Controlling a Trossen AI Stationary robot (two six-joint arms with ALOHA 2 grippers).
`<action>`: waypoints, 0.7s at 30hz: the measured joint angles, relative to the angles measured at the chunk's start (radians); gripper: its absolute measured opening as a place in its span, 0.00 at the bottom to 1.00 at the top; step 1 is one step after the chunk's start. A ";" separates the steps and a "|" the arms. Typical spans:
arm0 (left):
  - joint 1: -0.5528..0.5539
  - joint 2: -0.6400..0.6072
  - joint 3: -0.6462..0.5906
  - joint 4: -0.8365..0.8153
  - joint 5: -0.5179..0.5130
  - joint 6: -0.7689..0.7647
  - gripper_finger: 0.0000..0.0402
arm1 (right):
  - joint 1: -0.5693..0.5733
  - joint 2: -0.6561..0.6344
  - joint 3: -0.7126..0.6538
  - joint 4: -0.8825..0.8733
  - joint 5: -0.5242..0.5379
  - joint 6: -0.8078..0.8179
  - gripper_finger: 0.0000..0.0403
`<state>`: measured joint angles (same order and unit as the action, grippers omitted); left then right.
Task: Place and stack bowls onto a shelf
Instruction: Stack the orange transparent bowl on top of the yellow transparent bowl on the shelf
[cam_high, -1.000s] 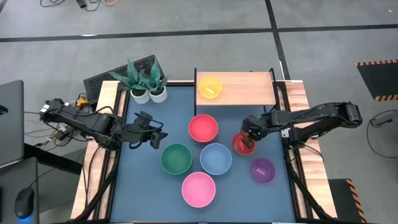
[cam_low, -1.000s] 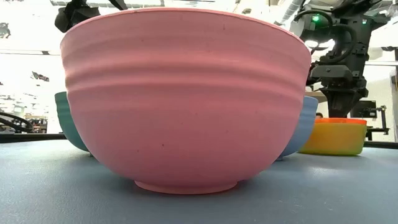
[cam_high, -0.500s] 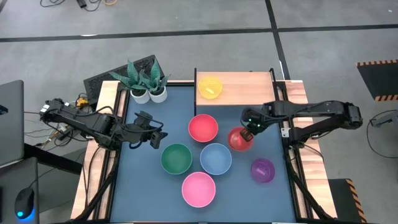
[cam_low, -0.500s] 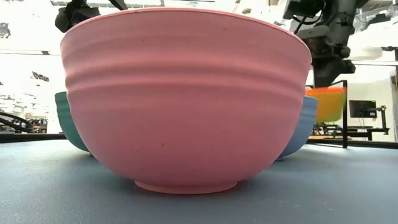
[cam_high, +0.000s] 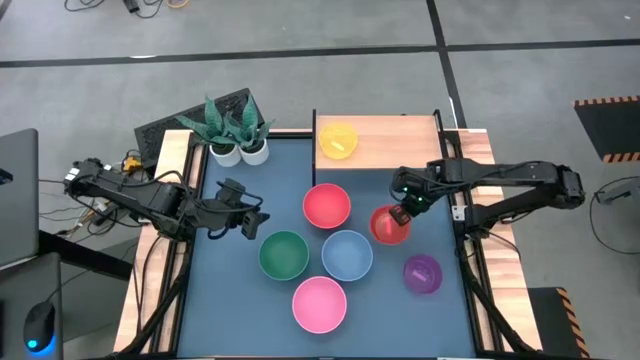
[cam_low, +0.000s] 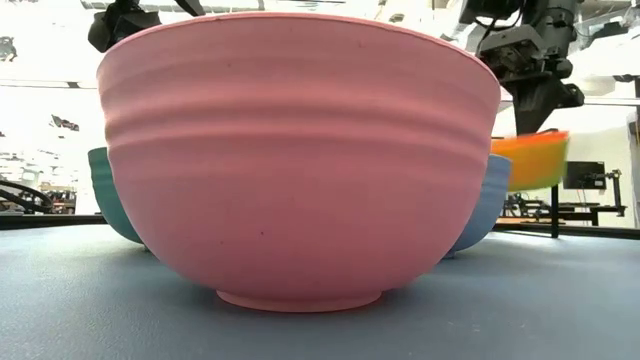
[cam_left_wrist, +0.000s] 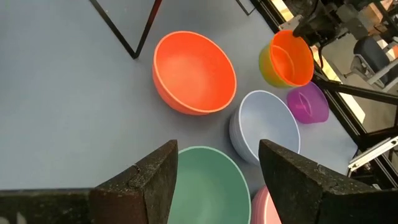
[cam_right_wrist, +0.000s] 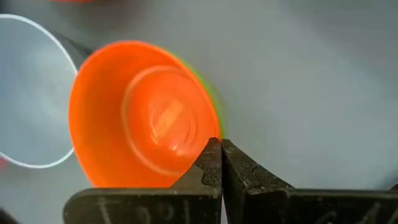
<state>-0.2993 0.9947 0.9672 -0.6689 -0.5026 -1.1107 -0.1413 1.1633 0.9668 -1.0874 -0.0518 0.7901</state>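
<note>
Green bowl (cam_low: 108, 195) and light blue bowl (cam_low: 490, 200) mostly behind pink bowl (cam_low: 298, 150)

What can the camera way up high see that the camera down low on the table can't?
Only the high view shows the shelf with the yellow bowl on it, the plant pots, the purple bowl and the waiting left gripper beside the green bowl. Only the low view shows that the small red bowl hangs in the air, off the table. Both show the pink bowl and the right gripper pinching the small red bowl's rim.
</note>
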 joint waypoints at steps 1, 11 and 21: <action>0.000 0.000 0.000 0.000 0.000 0.000 0.52 | -0.001 0.000 0.000 0.001 0.004 0.002 0.04; 0.000 0.000 0.000 0.000 0.000 0.000 0.52 | -0.030 0.000 0.000 0.046 -0.090 -0.019 0.04; 0.000 0.000 0.000 0.000 -0.003 0.004 0.52 | -0.038 0.003 0.005 0.108 -0.115 -0.029 0.04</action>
<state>-0.2993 0.9947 0.9672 -0.6689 -0.5052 -1.1069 -0.1788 1.1661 0.9718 -0.9795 -0.1664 0.7608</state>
